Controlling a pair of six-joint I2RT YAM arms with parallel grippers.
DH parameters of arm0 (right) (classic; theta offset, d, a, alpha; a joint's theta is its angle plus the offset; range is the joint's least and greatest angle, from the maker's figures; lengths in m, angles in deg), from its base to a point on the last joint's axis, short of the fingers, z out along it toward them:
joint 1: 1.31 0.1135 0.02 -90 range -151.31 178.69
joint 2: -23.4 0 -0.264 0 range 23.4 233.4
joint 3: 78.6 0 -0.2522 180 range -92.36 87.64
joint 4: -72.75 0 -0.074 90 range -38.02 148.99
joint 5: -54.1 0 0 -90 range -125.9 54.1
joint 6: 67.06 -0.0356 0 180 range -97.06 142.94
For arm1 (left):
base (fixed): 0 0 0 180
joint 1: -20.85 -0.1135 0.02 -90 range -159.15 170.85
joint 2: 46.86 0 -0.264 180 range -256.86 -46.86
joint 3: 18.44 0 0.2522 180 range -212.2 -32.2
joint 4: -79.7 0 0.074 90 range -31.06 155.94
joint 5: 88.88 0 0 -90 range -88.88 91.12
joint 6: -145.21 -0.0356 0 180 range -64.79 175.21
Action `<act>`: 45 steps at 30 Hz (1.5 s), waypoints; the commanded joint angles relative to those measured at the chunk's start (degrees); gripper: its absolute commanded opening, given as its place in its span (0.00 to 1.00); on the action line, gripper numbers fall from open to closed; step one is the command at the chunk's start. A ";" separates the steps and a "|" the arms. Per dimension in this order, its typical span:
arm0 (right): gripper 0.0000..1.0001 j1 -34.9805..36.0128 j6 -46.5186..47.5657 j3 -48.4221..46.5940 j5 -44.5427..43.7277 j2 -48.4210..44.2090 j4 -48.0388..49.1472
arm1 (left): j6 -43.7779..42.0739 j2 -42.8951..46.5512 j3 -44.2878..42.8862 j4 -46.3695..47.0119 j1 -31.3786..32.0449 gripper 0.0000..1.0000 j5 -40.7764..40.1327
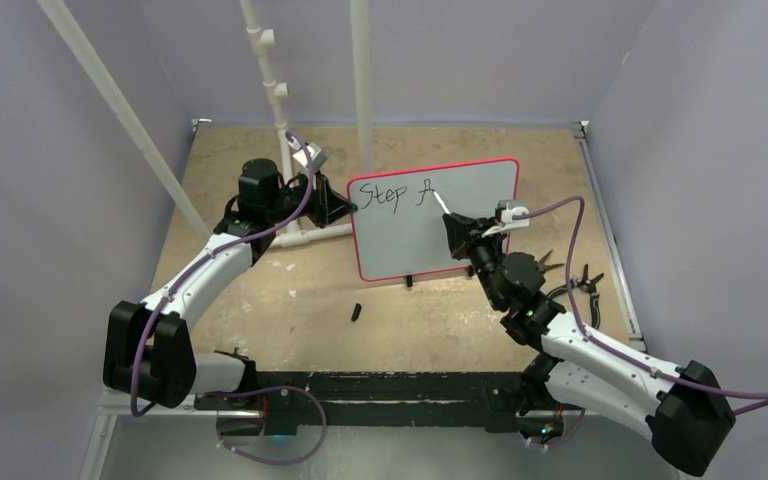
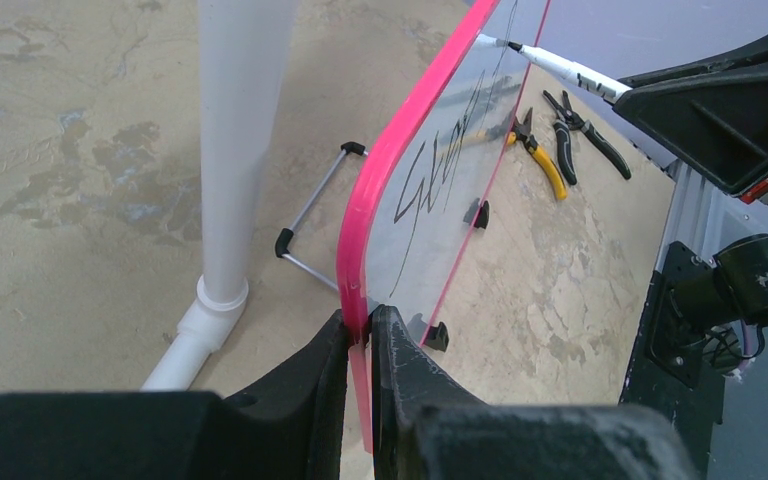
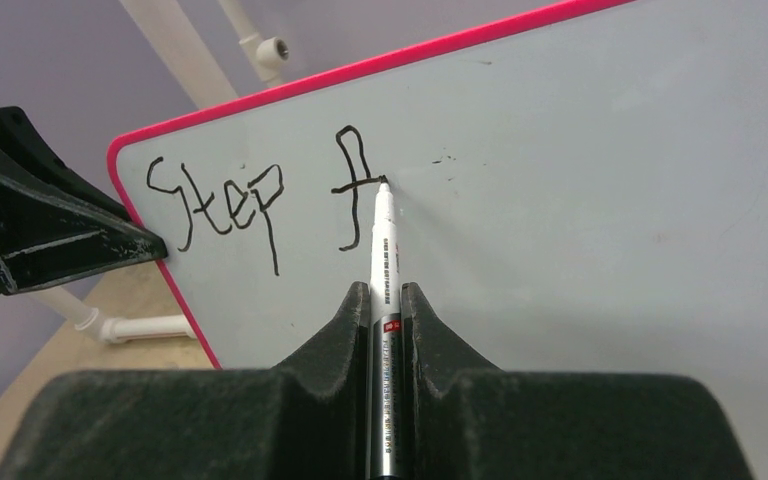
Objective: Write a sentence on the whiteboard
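The whiteboard [image 1: 460,215] stands tilted up on the table, pink-framed, with its left edge clamped in my left gripper [image 1: 345,208]. In the left wrist view both black fingers [image 2: 400,350] pinch the pink frame [image 2: 360,260]. On the board the sentence [image 3: 260,200] reads "Step" and a letter "f" in black. My right gripper [image 3: 386,295] is shut on a white marker [image 3: 384,250]. Its black tip touches the board at the right end of the crossbar of the "f" [image 3: 350,190]. From above, the marker [image 1: 442,204] points up-left at the writing [image 1: 392,194].
White PVC pipes [image 1: 290,150] rise just left of the board, with a base pipe [image 2: 200,330] on the table. A black marker cap [image 1: 356,312] lies in front of the board. Pliers [image 2: 535,150] and cutters [image 1: 585,283] lie at the right.
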 commanded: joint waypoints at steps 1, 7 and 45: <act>0.00 -0.09 1.22 -1.74 -0.79 1.00 1.00 | -1.55 0.95 0.10 1.36 -0.28 0.00 -0.49; 0.00 -0.09 1.72 -1.73 -0.92 1.23 0.44 | -1.57 1.04 0.08 1.39 -0.28 0.00 -0.45; 0.00 -0.09 2.10 -2.60 -3.34 0.10 0.55 | -1.45 1.22 0.20 1.47 -0.28 0.00 -0.40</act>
